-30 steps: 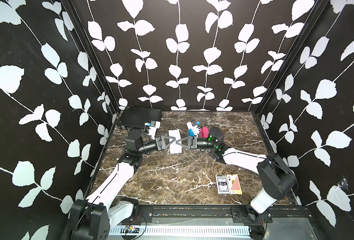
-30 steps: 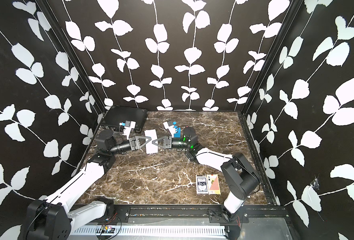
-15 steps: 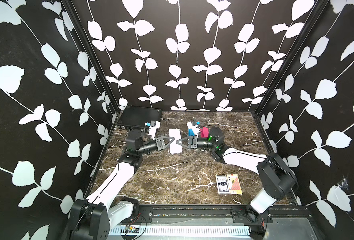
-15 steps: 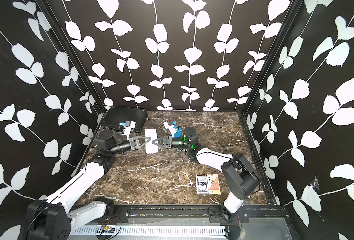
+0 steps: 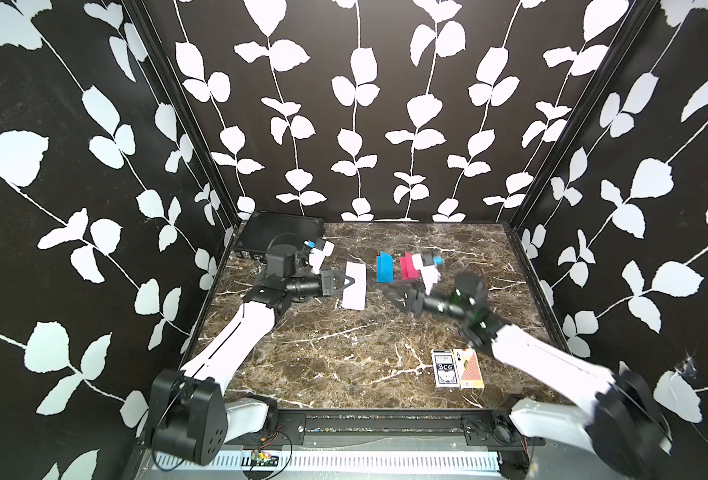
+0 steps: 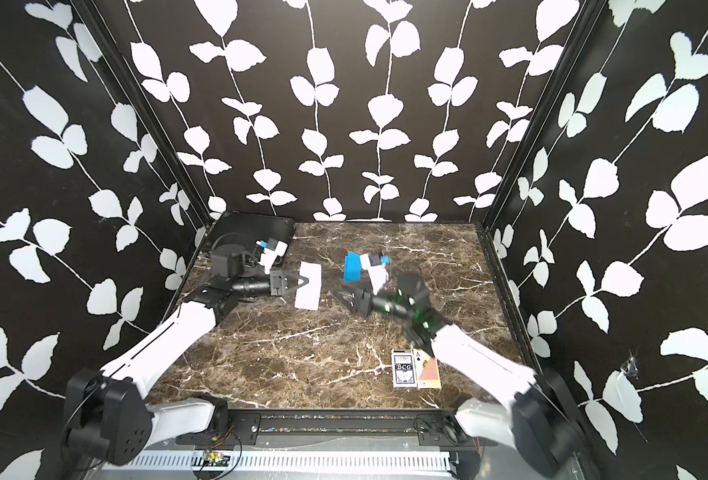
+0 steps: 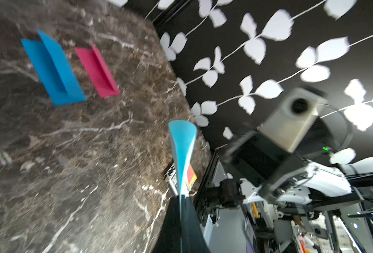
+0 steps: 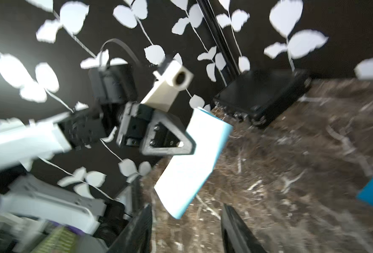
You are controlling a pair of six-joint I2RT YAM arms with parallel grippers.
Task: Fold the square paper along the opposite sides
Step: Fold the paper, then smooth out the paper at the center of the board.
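The paper (image 5: pixel 354 286) (image 6: pixel 308 286), white outside and light blue inside, is folded in half and hangs above the marble table (image 5: pixel 344 357) at the back left. My left gripper (image 5: pixel 350 282) (image 7: pixel 182 198) is shut on the paper's (image 7: pixel 182 153) open edges, so the fold points away from it. My right gripper (image 5: pixel 391 291) (image 8: pixel 186 208) is open and empty. It stands a short way to the right of the paper (image 8: pixel 194 160), apart from it and blurred by motion.
A folded blue paper (image 5: pixel 384 268) and a folded pink paper (image 5: pixel 408 266) stand behind the right gripper. Two card packs (image 5: pixel 458 368) lie at the front right. A black box (image 5: pixel 279 235) sits in the back left corner.
The left gripper has shut on the paper. The right gripper has opened, let go of the paper and drawn back to the right.
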